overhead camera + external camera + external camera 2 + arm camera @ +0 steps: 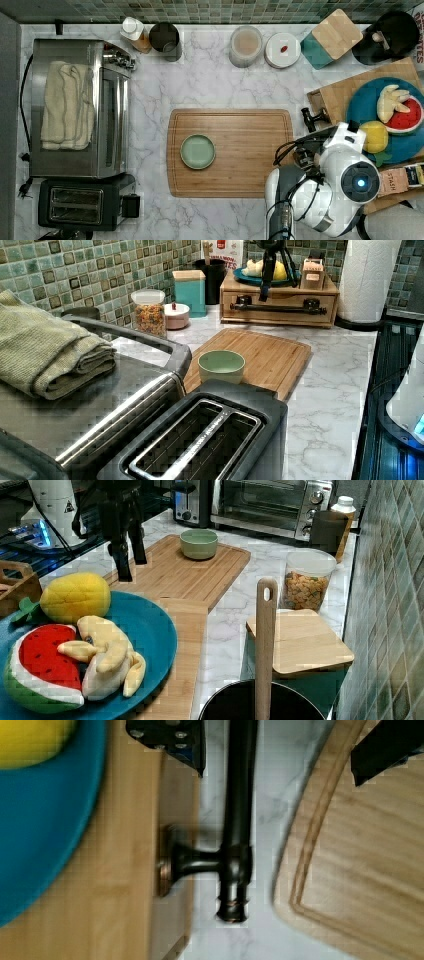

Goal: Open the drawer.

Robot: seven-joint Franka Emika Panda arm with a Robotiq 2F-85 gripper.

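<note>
The drawer (280, 316) is the front of a light-wood box at the back of the counter in the left view, and it looks flush with the box. Its long black bar handle (277, 307) runs across the front on two mounts. My gripper (277, 287) hangs just above that handle, open. In the wrist view the handle (239, 820) passes between my two black fingers (172, 740), with the drawer front (177, 810) on one side. In the right view the gripper (133, 567) stands beside the box's edge. One end of the handle (315, 118) pokes out past my arm (325, 185).
A blue plate (362, 102) of toy fruit sits on the box top. A cutting board (250, 150) with a green bowl (198, 151) lies close in front of the handle. Toaster oven (75, 107), toaster (80, 205), jars (246, 46) and a paper towel roll (370, 277) line the counter's edges.
</note>
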